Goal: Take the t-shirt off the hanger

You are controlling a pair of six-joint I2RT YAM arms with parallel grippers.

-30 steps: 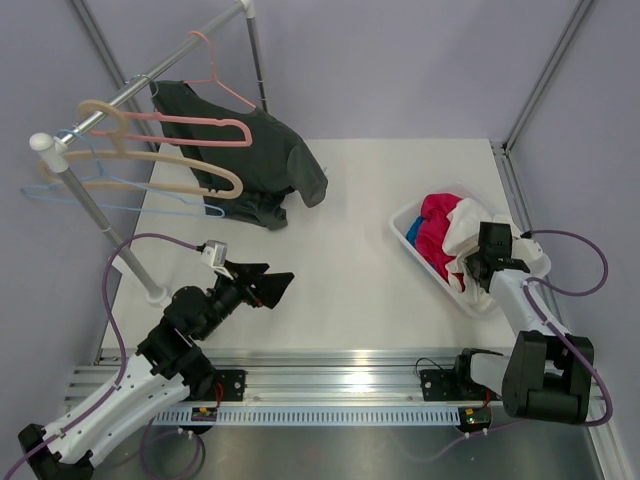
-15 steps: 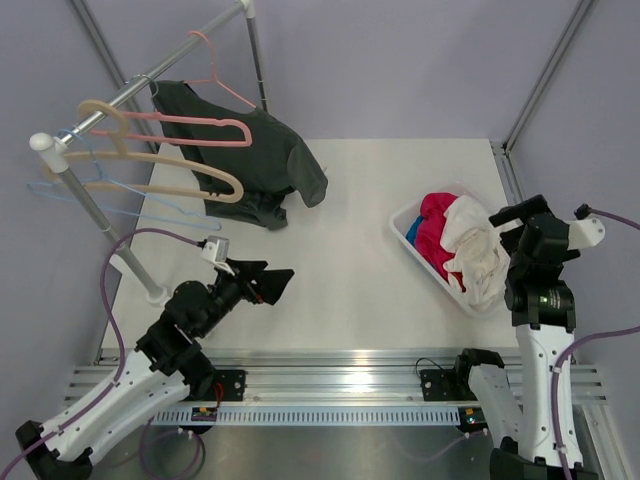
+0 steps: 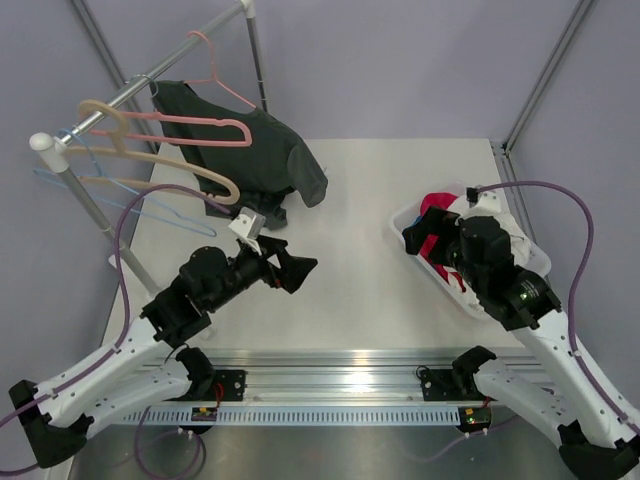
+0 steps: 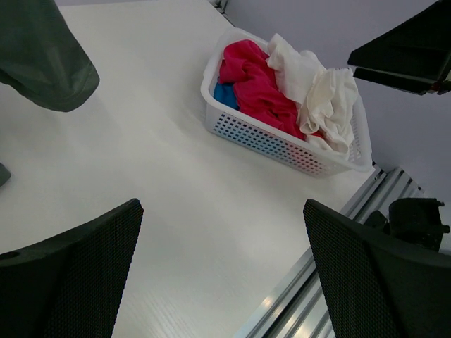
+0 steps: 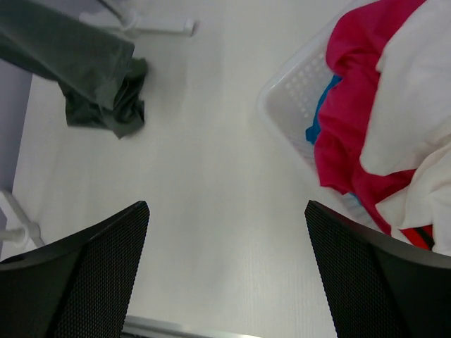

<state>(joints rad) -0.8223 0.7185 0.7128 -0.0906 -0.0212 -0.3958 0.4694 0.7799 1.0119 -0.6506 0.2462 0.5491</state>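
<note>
The white t-shirt (image 4: 317, 91) lies crumpled in the white plastic laundry basket (image 4: 282, 144) by the right edge of the table (image 3: 360, 200). It is heaped on a magenta cloth (image 4: 254, 84), with something blue (image 4: 225, 95) beneath that. The salmon-pink hanger (image 3: 200, 130) hangs from the rail (image 3: 130, 95) above the far left corner with only a dark grey t-shirt on its frame, so I judge the white shirt to be off it. The dark grey t-shirt (image 3: 270, 165) droops from the same rail, on the hanger.

Both my grippers are empty. The left gripper (image 3: 297, 272) has its fingers spread wide over the middle of the table, aimed toward the basket. The right gripper (image 3: 430, 250) is just as wide apart, over the basket's near-left rim.

I expect the shirt to be light, limp and easy to bunch. It has no stiffness to push against, and it is likely to drag the magenta cloth along if I grab too deep. If I had to lift it again, I would pinch a raised fold at the top of the white heap, well clear of the basket's rim, and draw straight up. A thick fold should hold better between the fingers than a single layer.
</note>
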